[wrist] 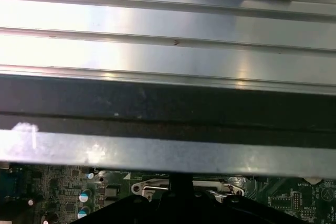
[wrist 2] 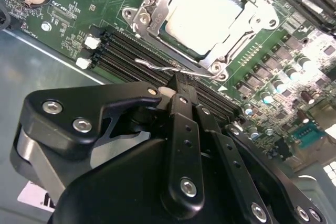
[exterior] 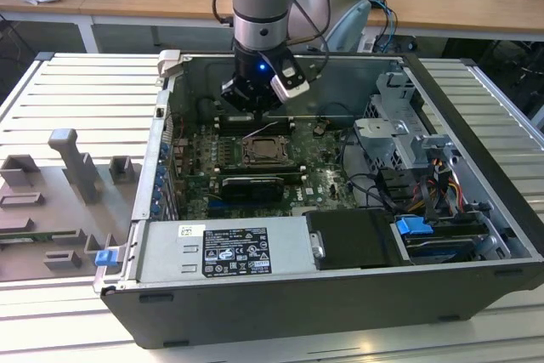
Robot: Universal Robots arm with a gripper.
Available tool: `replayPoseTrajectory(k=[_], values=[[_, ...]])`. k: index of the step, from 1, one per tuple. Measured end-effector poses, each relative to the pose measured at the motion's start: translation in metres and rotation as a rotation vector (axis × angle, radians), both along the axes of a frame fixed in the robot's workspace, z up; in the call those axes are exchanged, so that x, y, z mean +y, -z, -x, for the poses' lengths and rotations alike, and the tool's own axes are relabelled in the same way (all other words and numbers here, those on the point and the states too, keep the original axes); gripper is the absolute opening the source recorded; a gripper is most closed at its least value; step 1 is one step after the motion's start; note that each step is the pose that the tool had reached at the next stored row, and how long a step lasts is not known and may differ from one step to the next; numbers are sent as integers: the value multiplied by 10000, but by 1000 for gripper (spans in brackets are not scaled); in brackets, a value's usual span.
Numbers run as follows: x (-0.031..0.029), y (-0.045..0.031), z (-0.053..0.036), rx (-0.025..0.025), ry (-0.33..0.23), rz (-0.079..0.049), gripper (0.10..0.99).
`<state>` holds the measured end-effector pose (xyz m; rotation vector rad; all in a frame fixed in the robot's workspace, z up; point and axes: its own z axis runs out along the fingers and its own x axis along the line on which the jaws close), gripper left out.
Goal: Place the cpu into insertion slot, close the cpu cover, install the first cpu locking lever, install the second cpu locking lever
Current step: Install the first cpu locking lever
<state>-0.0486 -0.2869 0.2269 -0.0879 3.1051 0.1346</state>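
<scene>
At upper centre of the second wrist view, we see the cpu [wrist 2: 202,17] seated under the cpu cover [wrist 2: 157,11]; the claw [wrist 2: 176,90], fingers together, nears a thin, springy locking lever [wrist 2: 173,69], best pressed at its tip.

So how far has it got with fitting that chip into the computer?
The cpu already sits in the socket with the cover closed down around it. The gripper is now right at a thin wire locking lever beside the socket, which looks not yet latched. So the levers appear to be what is left.
</scene>
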Motion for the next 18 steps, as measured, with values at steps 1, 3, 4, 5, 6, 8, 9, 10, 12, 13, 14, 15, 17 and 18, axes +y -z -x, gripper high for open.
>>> replayPoseTrajectory(k=[1,3,4,5,6,8,9,10,12,13,14,15,17,18], values=[[9,6,-6,0,-5,0,106],[19,16,-9,0,-9,-1,106],[23,24,-10,-3,-33,-2,106],[27,31,-13,-4,-95,-2,106],[29,37,-18,-4,-138,-1,106],[29,44,-35,-2,-152,0,106],[29,47,-44,-2,-151,0,106],[29,52,-61,-3,-152,-1,106],[29,57,-83,-3,-153,-1,106],[29,60,-97,-3,-153,-1,106],[29,63,-112,-4,-151,-2,106],[30,69,-136,-3,-151,0,106],[30,79,-164,-4,-152,-1,106],[30,88,-184,-4,-153,-1,106]])
